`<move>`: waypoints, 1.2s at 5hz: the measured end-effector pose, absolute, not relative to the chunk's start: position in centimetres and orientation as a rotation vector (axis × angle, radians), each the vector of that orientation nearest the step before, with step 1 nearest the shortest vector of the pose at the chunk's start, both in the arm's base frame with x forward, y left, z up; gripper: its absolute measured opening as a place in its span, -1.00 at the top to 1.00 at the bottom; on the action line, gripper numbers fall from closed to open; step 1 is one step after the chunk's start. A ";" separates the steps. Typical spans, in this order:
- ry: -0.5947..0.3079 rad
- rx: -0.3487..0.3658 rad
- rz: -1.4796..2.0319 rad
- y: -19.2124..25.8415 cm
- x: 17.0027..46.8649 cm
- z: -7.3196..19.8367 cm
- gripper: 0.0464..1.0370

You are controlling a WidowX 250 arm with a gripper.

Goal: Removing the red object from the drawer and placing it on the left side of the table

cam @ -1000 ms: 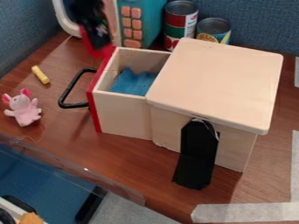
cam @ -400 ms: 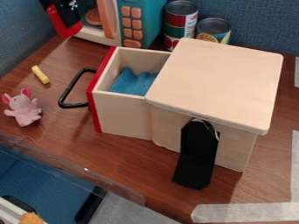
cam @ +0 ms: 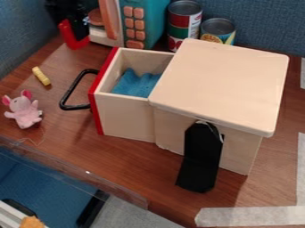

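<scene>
Red object [cam: 74, 44], clasped by the gripper [cam: 74, 30], has dipped toward the table [cam: 128, 162] beside the toy microwave [cam: 156, 18], so setting down and letting go seem next.

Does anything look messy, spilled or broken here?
Nothing looks spilled or broken. The drawer is pulled out, and the soft blue thing inside it looks wavy and bunched up instead of flat, so that part seems a bit messy.
</scene>
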State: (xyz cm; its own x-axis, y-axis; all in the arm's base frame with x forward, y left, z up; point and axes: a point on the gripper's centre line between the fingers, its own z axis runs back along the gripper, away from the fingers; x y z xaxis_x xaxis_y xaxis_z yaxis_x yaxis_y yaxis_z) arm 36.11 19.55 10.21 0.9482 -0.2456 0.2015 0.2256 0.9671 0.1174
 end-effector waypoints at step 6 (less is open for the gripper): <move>-0.094 0.132 -0.274 19.1 38.5 3.3 -0.75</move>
State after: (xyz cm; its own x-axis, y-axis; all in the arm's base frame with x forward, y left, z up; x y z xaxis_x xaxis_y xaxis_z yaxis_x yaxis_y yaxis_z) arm 38.49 19.10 3.29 0.9584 -0.2757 0.0740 0.2635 0.9541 0.1423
